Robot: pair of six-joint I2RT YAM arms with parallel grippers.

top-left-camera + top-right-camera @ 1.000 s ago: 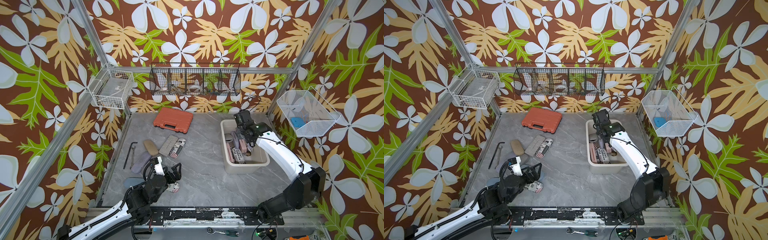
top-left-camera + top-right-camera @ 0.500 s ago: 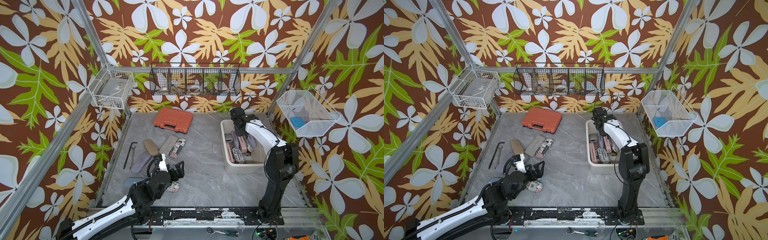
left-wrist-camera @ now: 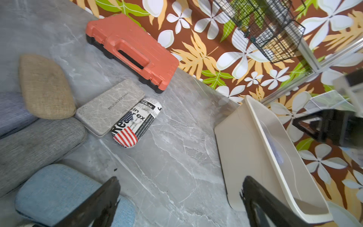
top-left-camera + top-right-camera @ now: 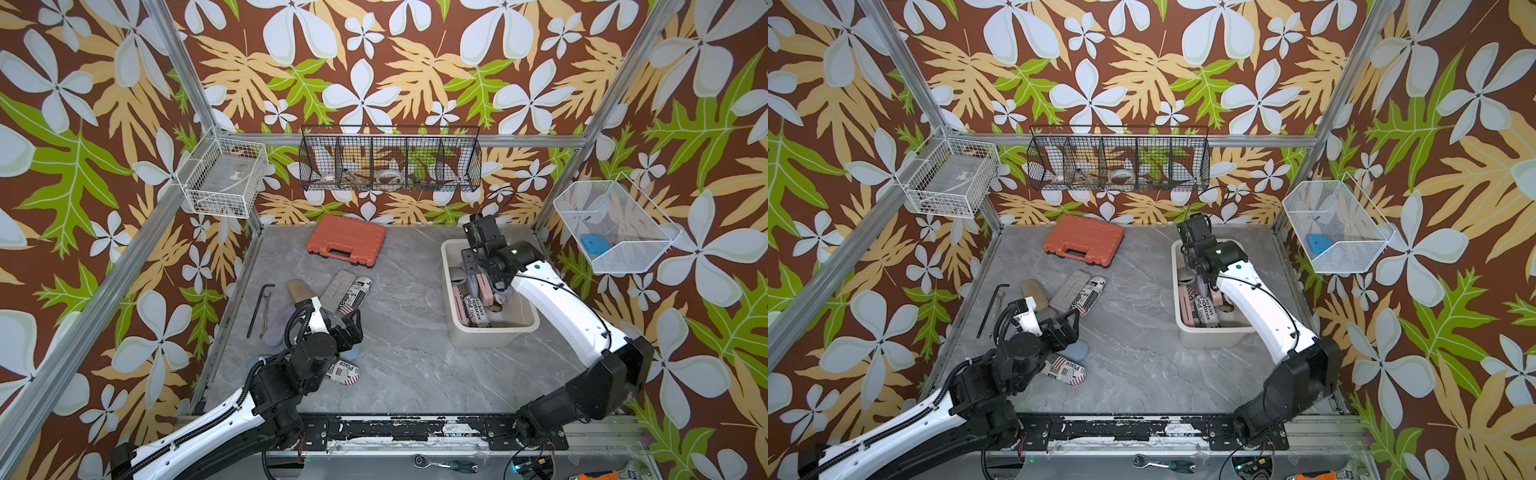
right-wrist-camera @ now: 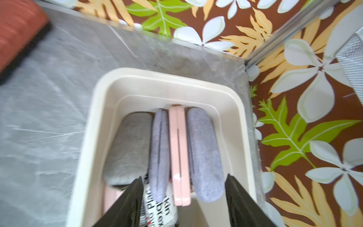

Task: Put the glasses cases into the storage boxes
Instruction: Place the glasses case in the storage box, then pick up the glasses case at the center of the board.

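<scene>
Right gripper, jaws open and empty, hangs over the cream box, which holds several glasses cases. Left gripper, jaws open and empty, hangs near other cases lying on the table.

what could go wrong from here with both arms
1. The right fingers hang open over the lavender case and pink case, which stand on edge in the tub. A crooked move there might snag one and topple the row.
2. The left fingers are open over the blue case, which lies close beside the grey case. A grab may catch both or push one away.
</scene>
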